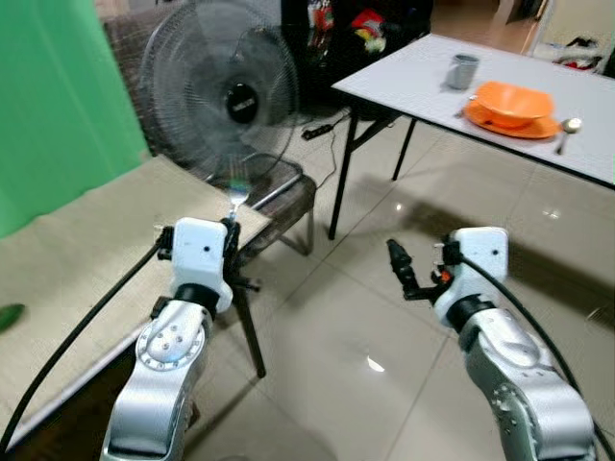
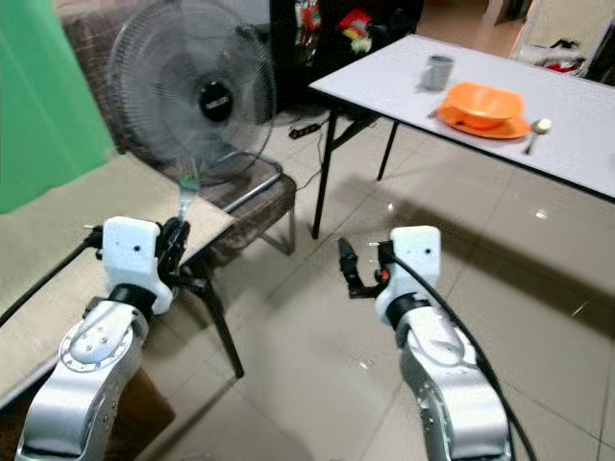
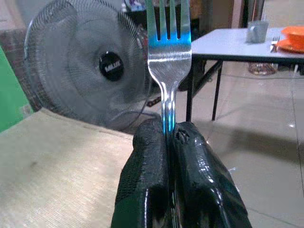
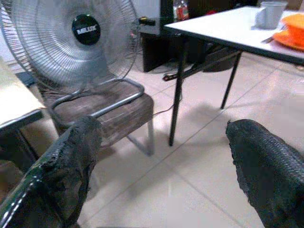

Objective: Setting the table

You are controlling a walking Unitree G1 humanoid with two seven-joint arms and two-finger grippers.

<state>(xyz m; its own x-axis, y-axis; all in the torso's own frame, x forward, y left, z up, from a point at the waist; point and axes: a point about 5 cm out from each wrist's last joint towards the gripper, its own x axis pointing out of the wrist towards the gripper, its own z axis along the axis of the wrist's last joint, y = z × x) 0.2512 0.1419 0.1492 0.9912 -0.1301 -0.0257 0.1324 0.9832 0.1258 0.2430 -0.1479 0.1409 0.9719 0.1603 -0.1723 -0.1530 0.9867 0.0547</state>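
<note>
While the left end effector [image 3: 171, 142] pinches a fork [image 3: 168, 52], the fan's [image 3: 90, 71] badge is readable.

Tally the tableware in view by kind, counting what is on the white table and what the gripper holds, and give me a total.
Fork, held in the left gripper: 1
Spoon on the white table: 1
Grey cup: 1
Orange bowl: 1
Orange plate under the bowl: 1
Fork on the white table: 1
Total: 6

Fork [image 3: 168, 52] tine tips cut off at frame edge — handle hidden between left gripper [image 3: 173, 137] fingers.

Shiny metal fork [image 3: 168, 45] (glossy floor tiles [image 1: 461, 250])
</note>
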